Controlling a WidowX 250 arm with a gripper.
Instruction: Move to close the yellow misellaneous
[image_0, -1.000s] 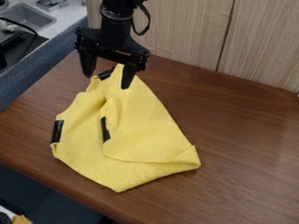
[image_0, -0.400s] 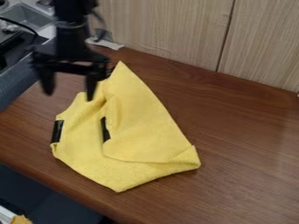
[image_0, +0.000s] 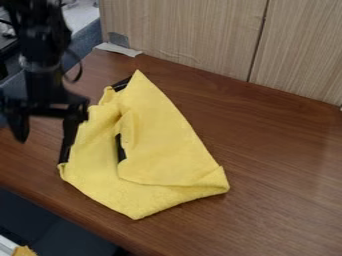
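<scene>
Your gripper (image_0: 43, 150) hangs released at the left of the camera view, its two fingers spread apart. To its right, the yellow cloth (image_0: 167, 150) lies partly folded on the brown wooden bench (image_0: 280, 175), pointed end toward the pale panel (image_0: 194, 35).

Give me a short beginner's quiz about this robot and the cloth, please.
1. Multiple choice: In the picture, where is the gripper?
A) At the right-hand end of the table
B) By the left side of the cloth
C) Against the wooden panels

2. True or false: The gripper's two fingers are pressed together.

3. Fill in: The strip near the middle of the cloth is coloured ____.

Key: 1 B; 2 false; 3 black.
</scene>
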